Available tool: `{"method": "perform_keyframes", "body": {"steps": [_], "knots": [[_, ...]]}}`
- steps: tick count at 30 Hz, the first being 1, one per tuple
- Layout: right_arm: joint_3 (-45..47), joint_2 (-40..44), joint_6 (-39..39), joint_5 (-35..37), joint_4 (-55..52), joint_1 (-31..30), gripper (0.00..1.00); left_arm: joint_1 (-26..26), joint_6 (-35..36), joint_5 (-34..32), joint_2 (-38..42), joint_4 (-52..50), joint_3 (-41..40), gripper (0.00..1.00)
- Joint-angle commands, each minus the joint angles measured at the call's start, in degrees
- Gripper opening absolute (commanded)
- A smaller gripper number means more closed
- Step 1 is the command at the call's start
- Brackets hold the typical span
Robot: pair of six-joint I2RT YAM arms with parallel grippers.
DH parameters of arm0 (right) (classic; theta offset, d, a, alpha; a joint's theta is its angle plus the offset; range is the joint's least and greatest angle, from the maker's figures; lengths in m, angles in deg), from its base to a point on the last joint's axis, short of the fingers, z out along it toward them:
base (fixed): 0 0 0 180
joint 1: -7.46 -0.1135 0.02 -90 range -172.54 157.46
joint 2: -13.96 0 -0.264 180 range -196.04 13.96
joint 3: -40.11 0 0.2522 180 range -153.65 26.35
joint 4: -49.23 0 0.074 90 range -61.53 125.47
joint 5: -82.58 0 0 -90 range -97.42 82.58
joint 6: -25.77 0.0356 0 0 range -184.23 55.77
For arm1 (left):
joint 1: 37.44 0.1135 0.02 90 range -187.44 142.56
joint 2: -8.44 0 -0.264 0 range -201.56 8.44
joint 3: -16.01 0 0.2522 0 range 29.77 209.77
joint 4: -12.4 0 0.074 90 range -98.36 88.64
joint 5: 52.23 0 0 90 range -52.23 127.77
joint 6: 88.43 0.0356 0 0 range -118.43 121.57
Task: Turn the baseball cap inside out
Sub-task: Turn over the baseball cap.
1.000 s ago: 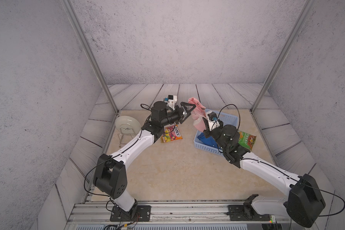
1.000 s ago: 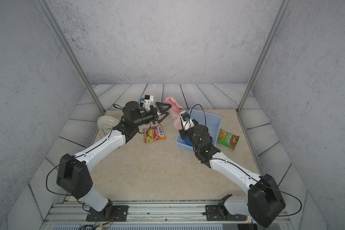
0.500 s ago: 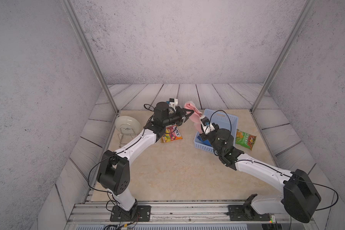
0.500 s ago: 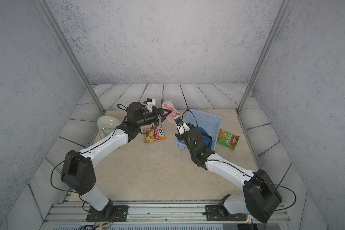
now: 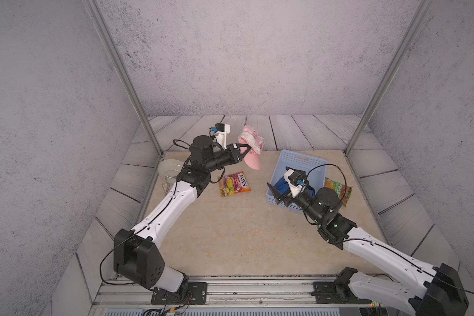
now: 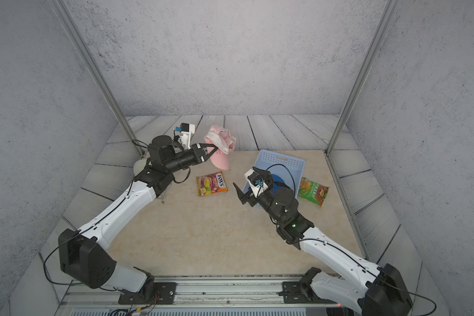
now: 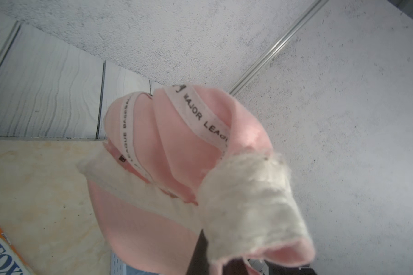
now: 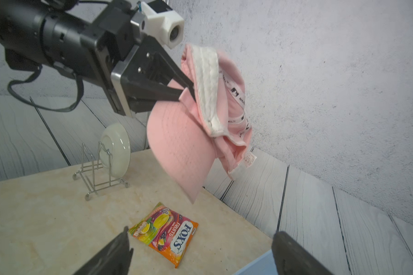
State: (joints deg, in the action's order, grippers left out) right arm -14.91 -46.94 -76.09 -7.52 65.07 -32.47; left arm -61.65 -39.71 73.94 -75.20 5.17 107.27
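While the left pincer (image 5: pixel 250 148) is clamped tight on the baseball cap (image 5: pixel 253 162) just where the brim meets the white sweatband, the cap hangs in the air above the far edge of the bench (image 5: pixel 230 238), touching nothing else. Its brim droops downward and its crown slumps away from the arm. That single high hold seems meant to let the soft crown dangle free so the other arm can work on it. Lettered seam tapes and the sweatband face outward, so I judge the crown mostly turned already, though folds hide part of it. The right pincer (image 8: pixel 201 232) hovers high above the blue basket (image 5: pixel 303 160), jaws spread wide with nothing between them. It points at the cap but is well apart from it, placed, I'd say, for a fresh reach. A candy packet (image 5: pixel 234 183) lies flat on the bench below the cap, and a plate (image 8: pixel 116 147) stands in its wire rack near the left edge.
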Motion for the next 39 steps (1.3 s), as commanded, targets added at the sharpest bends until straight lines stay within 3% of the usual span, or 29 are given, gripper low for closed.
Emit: {"method": "perform_keyframes", "body": {"steps": [1, 5, 10, 21, 28, 32, 35, 37, 39], "knots": [[-2.22, -2.52, 1.52, 0.03, 9.6, -0.24, 0.96, -0.05, 9.9, 2.64, 3.07, -2.86, -0.15, 0.0], [-4.26, -9.12, -0.22, -0.02, 20.39, -0.33, 0.96, -0.12, 8.23, 3.49, 4.5, -1.36, -1.45, 0.0], [-4.65, -16.25, -7.69, 0.97, 30.12, -0.53, 0.96, -0.22, 2.99, 5.17, 4.9, 2.11, -2.37, 0.0], [-8.91, -23.22, -18.82, 8.76, 35.35, -0.68, 0.92, -0.23, 1.68, 9.2, 5.35, -0.31, -1.82, 0.0], [-13.22, -28.1, -24.6, 8.72, 39.45, -0.94, 0.91, -0.31, 1.48, 10.94, 4.67, -2.73, -1.05, 0.0], [-15.57, -31.01, -28.64, 6.88, 40.55, -1.12, 0.96, -0.31, 1.34, 11.25, 4.62, -3.56, -1.05, 0.0], [-17.11, -32.18, -27.98, 6.53, 40.91, -1.36, 0.96, -0.31, 1.7, 12.02, 4.53, -4.36, -1.07, 0.0], [-17.83, -32.14, -26.68, 6.46, 40.16, -1.47, 0.88, -0.29, 2.92, 11.57, 4.66, -6.38, -1.16, 0.0], [-18.15, -31.26, -25.68, 5.51, 38.19, -1.52, 0.73, -0.31, 5.24, 10.14, 4.94, -9.49, -1.2, 0.0]]}}
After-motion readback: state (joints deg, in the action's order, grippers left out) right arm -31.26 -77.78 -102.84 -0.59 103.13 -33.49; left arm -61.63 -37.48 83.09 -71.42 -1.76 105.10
